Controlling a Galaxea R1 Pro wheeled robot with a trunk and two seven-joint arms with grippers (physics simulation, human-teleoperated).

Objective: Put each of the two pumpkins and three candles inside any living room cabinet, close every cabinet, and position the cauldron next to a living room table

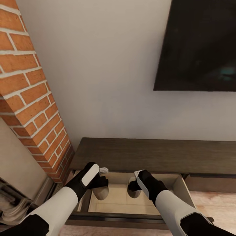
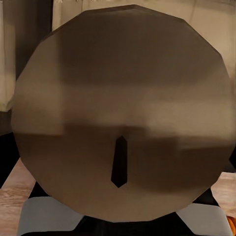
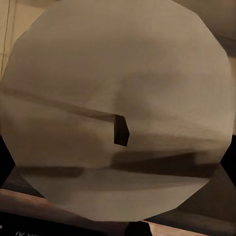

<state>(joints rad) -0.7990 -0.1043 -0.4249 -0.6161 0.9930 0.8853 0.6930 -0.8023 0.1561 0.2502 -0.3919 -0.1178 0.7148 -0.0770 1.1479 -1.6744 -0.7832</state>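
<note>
Head view shows each gripper, left [image 1: 102, 187] and right [image 1: 132, 187], holding a candle [image 1: 101, 192] over the cabinet's open drawer [image 1: 123, 200]. Lower both slowly until they sit flat under the fingers, then let go.

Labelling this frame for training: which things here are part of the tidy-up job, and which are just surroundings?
Job:
- candle in left gripper
- candle in right gripper
- cabinet, its drawer open

Surroundings:
- brick chimney
- television
- wall
</note>
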